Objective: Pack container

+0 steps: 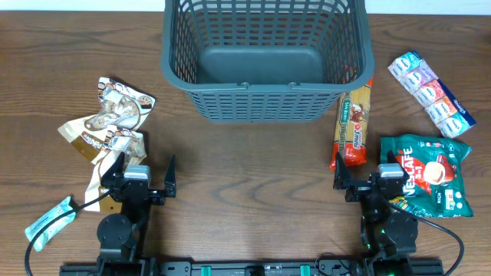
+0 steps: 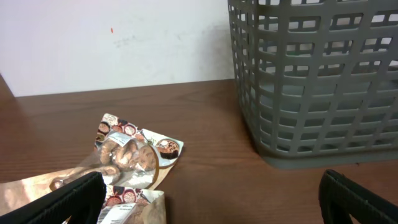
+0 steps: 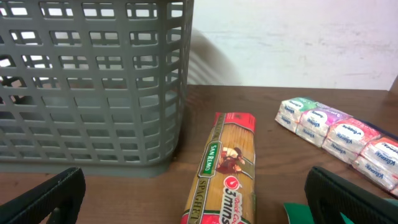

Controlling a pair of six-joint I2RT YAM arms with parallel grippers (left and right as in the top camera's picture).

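Observation:
The large dark grey slotted basket [image 1: 265, 57] stands at the table's far middle, with nothing inside; it also shows in the left wrist view [image 2: 317, 81] and the right wrist view [image 3: 93, 81]. My left gripper [image 1: 146, 178] is open and empty near the front left, beside crumpled brown-and-white snack packets [image 1: 107, 123], which also show in the left wrist view [image 2: 127, 158]. My right gripper [image 1: 367, 178] is open and empty near the front right. A spaghetti packet [image 1: 353, 126] lies just ahead of it, seen between its fingers [image 3: 227, 171]. A green Nescafe bag [image 1: 430, 172] lies to its right.
A strip of small tissue packs [image 1: 430, 92] lies at the far right, also in the right wrist view [image 3: 339, 134]. A light blue sachet [image 1: 50, 222] lies at the front left. A black cable runs by the left arm's base.

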